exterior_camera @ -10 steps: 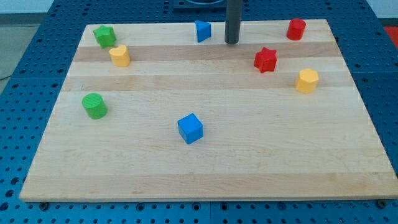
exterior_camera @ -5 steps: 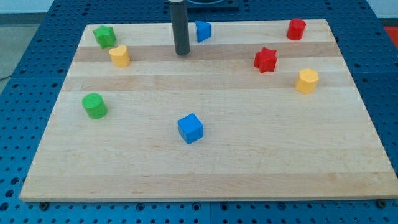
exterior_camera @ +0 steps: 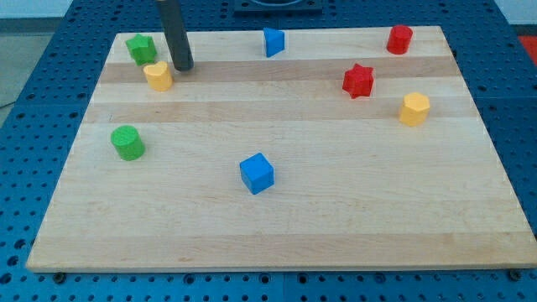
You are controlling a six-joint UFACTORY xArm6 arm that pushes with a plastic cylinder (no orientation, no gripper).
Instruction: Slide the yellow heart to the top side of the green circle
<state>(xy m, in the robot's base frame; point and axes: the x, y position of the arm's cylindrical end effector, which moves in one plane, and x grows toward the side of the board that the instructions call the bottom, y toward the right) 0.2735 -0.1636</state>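
The yellow heart [exterior_camera: 159, 75] lies near the view's top left of the wooden board [exterior_camera: 277, 210]. The green circle [exterior_camera: 127, 143] sits below it, toward the left edge. My tip [exterior_camera: 183, 67] is just to the right of the yellow heart and slightly above it, very close to it; I cannot tell if it touches.
A green star-like block [exterior_camera: 141, 48] is at the top left corner. A blue triangular block [exterior_camera: 273, 41] is at the top middle, a blue cube [exterior_camera: 257, 173] in the middle. A red star [exterior_camera: 358, 80], a red block [exterior_camera: 399, 39] and a yellow hexagon [exterior_camera: 414, 109] lie at the right.
My tip has moved left along the top of the board, from right of the blue triangular block to beside the yellow heart. The heart has moved slightly left; no other block has visibly moved.
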